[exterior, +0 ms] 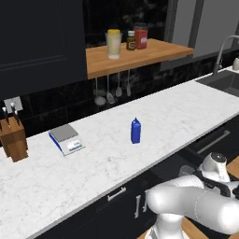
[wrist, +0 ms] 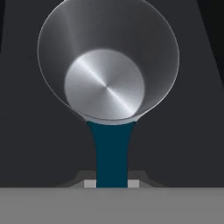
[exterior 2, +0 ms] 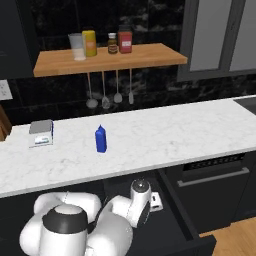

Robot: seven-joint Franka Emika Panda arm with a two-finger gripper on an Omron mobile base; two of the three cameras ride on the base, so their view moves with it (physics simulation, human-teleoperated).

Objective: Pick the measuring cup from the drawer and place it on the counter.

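The measuring cup (wrist: 108, 61) is a round grey metal cup seen from above, held up over the dark floor of the drawer (wrist: 30, 140). Its thin dark teal handle (wrist: 112, 153) runs straight down between my fingertips. My gripper (wrist: 112, 183) is shut on that handle. From the right base view the arm bends down under the counter (exterior 2: 165, 135) into the pulled-out black drawer (exterior 2: 181, 220). The white marble-look counter (exterior: 163, 121) runs above the hand.
A blue bottle (exterior: 135, 130) stands mid-counter, with a scale (exterior: 66, 139) and knife block (exterior: 12, 136) to its left. A wooden shelf (exterior: 140, 55) carries jars, utensils hang beneath it, and a sink (exterior: 224, 81) lies at the right end.
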